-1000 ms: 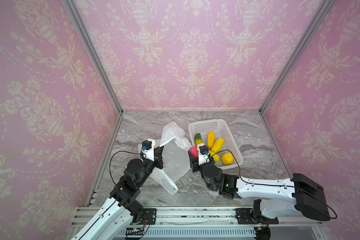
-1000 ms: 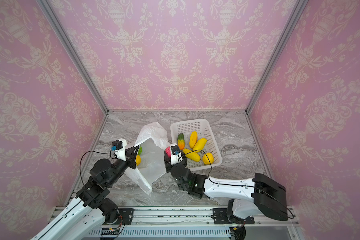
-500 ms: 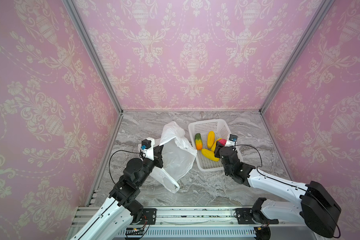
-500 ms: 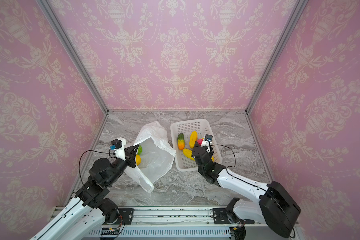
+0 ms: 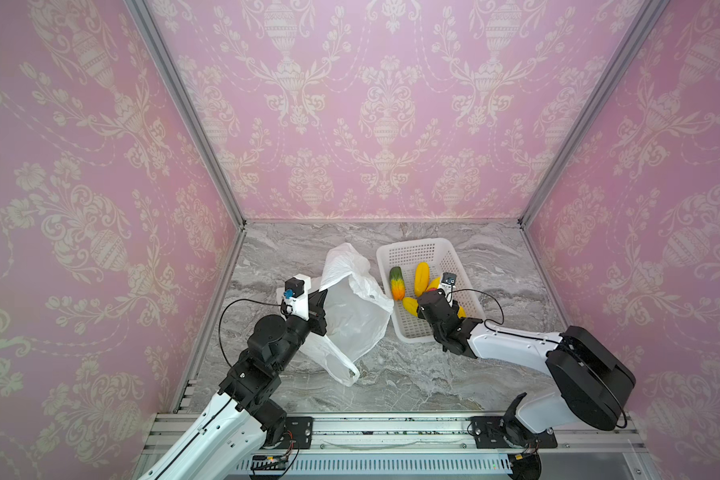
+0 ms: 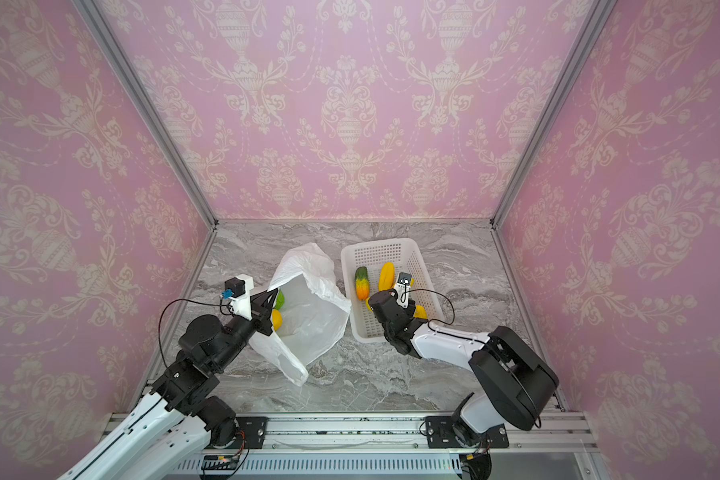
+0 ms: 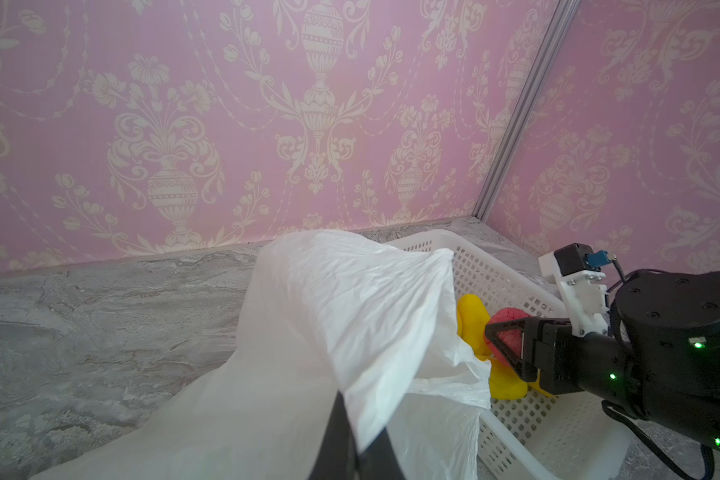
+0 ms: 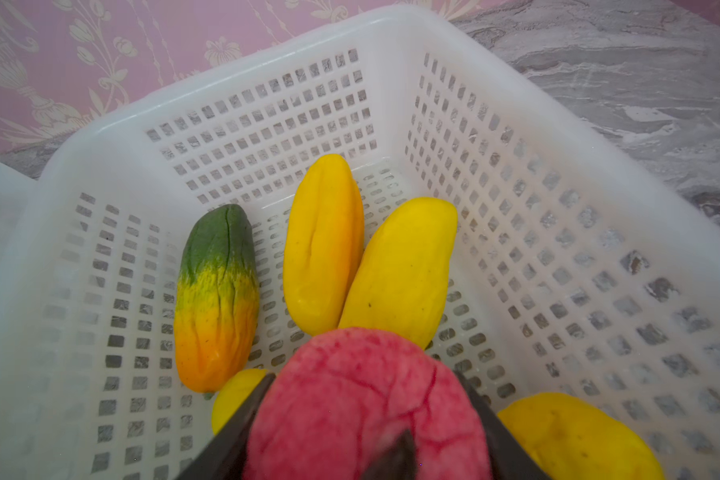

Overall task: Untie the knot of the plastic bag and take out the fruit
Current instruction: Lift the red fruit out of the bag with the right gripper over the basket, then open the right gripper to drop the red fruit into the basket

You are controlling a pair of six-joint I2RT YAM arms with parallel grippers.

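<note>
Yellow fruit (image 8: 325, 245) lie lengthwise in basket (image 8: 391, 33); right gripper (image 8: 364, 376) clamps red fruit (image 8: 366, 419), left gripper (image 7: 358, 428) pinches plastic bag (image 7: 329, 299).

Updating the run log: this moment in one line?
left gripper: shut on bag | right gripper: holds red fruit over basket | bag: open, yellow fruit inside

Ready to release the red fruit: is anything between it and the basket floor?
Yes, yellow fruit. The red fruit sits in the right pincer over the basket. Only yellow fruit lies beneath it, so it would likely land on that.
</note>
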